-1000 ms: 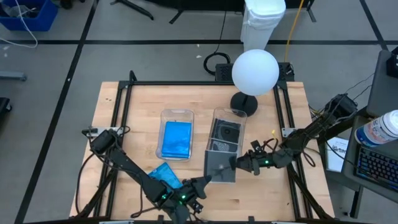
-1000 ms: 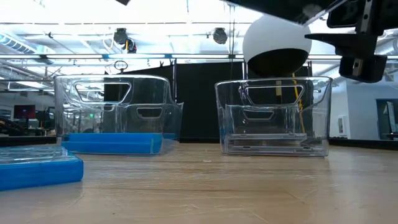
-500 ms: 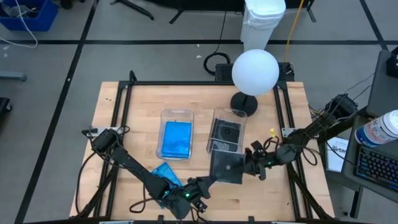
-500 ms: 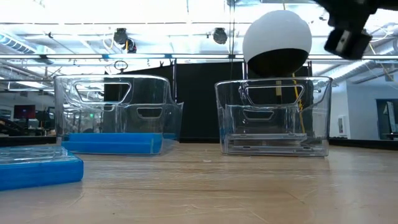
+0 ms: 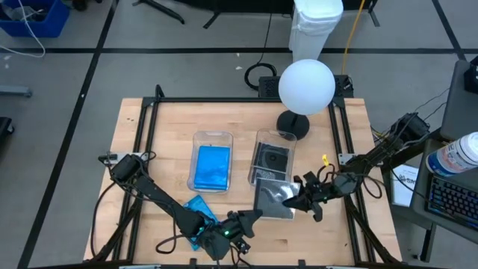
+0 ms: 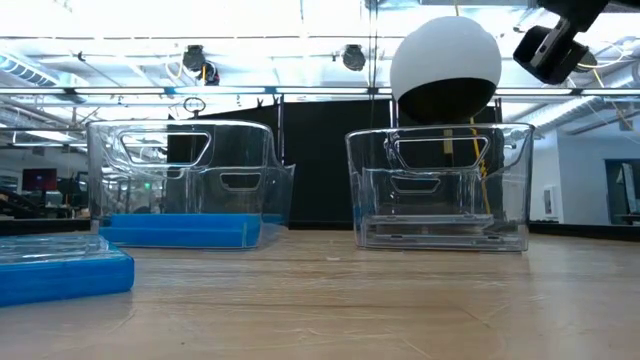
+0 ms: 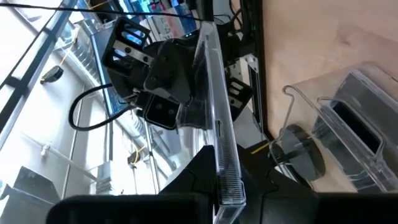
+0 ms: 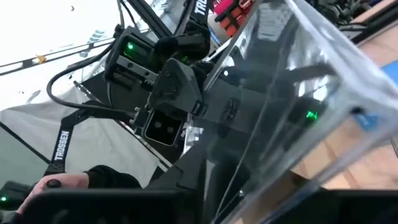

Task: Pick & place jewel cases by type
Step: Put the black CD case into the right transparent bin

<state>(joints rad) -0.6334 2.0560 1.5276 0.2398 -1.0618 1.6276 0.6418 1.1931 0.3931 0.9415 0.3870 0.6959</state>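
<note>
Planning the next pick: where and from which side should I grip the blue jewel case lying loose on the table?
The blue jewel case lies flat on the table, so probably come straight down and pinch two opposite thin edges. The left tool is nearest, though it grips the clear jewel case and the right tool is closing on that case.

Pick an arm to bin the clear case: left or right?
Right. Only the left claw grips the clear case so far, but the right claw sits beside the bin of clear cases; the left claw is farther off, by the loose blue case.
</note>
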